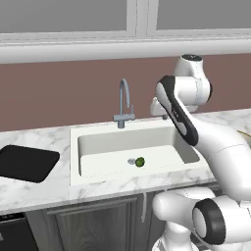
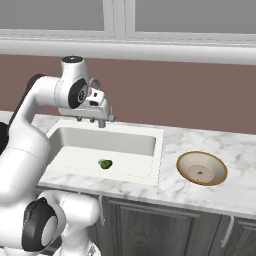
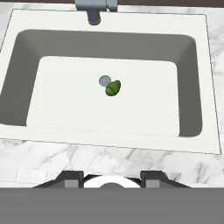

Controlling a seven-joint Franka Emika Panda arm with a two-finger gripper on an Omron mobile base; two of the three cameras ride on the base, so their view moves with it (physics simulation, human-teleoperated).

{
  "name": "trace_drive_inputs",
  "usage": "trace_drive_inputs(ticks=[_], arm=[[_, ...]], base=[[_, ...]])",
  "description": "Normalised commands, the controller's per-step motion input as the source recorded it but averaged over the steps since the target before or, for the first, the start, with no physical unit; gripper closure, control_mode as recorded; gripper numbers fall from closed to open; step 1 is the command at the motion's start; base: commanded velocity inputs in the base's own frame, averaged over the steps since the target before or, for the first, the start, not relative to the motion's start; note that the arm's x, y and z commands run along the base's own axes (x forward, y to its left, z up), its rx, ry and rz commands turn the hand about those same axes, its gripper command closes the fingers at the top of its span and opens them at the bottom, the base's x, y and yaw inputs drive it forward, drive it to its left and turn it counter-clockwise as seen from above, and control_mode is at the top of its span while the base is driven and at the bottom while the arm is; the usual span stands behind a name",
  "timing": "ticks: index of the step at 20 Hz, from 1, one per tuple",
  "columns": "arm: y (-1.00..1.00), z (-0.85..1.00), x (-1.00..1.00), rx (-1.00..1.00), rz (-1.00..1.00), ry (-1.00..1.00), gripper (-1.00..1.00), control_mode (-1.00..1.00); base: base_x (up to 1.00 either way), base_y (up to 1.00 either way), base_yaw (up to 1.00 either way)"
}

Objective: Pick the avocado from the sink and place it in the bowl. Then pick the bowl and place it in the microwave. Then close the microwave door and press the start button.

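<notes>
While the arm is raised above the basin, the avocado (image 1: 140, 162) is seen in the left base view lying on the floor of the sink (image 1: 88, 142), touching the grey drain ring (image 1: 131, 161) on that ring's 3 o'clock side. The faucet (image 1: 124, 104) stands at the sink's 12 o'clock edge, and a black cutting board lies on the marble surface (image 1: 39, 191) at 9 o'clock from the sink.

From the right base view, the end effector (image 2: 96, 121) is seen held high above the back rim of the sink (image 2: 150, 150), well apart from the avocado (image 2: 105, 163), which rests near the middle of the basin floor. The bowl (image 2: 202, 168) sits on the surface (image 2: 235, 150) at 3 o'clock from the sink, upright and with nothing in it. How far the jaws stand apart cannot be told from this view.

Through the hand view, the avocado (image 3: 113, 88) is found near the centre of the sink (image 3: 199, 52), just at 4 o'clock of the drain ring (image 3: 104, 81). The faucet (image 3: 95, 8) base is seen at 12 o'clock. Nothing is held between the end effector's tips, and they are spread apart.
</notes>
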Motion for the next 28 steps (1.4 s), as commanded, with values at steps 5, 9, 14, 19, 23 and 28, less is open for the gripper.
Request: trace_drive_inputs(ticks=[5,9,14,19,23,28], arm=[[0.0,-0.46,-0.12,0.0,-0.05,0.18,-1.0,-1.0],[0.01,-1.0,-0.22,0.0,-0.07,0.32,-1.0,-1.0],[0.02,-1.0,0.14,0.14,-0.01,0.31,-1.0,-1.0],[0.14,-0.87,0.6,0.19,-0.01,0.1,-1.0,-1.0],[0.14,-0.4,0.72,0.01,-0.06,-0.06,-1.0,-1.0],[0.25,-0.57,0.68,0.0,-0.05,-0.02,-1.0,-1.0]], base=[[0.0,0.0,0.0],[0.0,0.0,0.0],[0.0,0.0,0.0],[0.0,0.0,0.0],[0.0,0.0,0.0],[0.0,0.0,0.0]])
